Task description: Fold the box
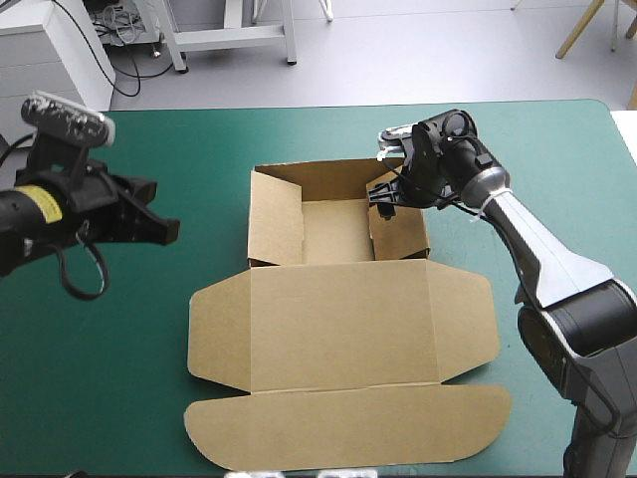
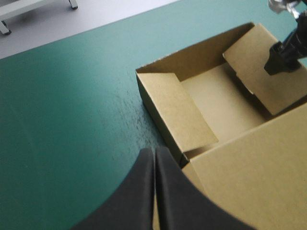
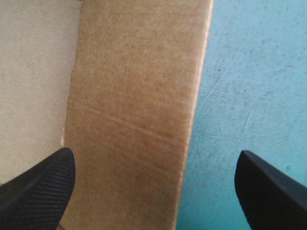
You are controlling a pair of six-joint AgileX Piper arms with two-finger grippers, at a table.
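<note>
The brown box sits mid-table as an open tray, its far and side walls raised and its lid lying flat toward the front edge. My right gripper is open and hangs over the tray's right wall. In the right wrist view that wall flap runs between the spread fingers. My left gripper is shut and hovers over the cover to the left of the box. In the left wrist view its tip is near the box's left front corner. The right gripper shows at the right wall.
The teal-green cover spreads wide to the left of the box, with a narrower strip to its right. The table's far edge runs just behind the tray. The lid's curved front flap reaches close to the front edge.
</note>
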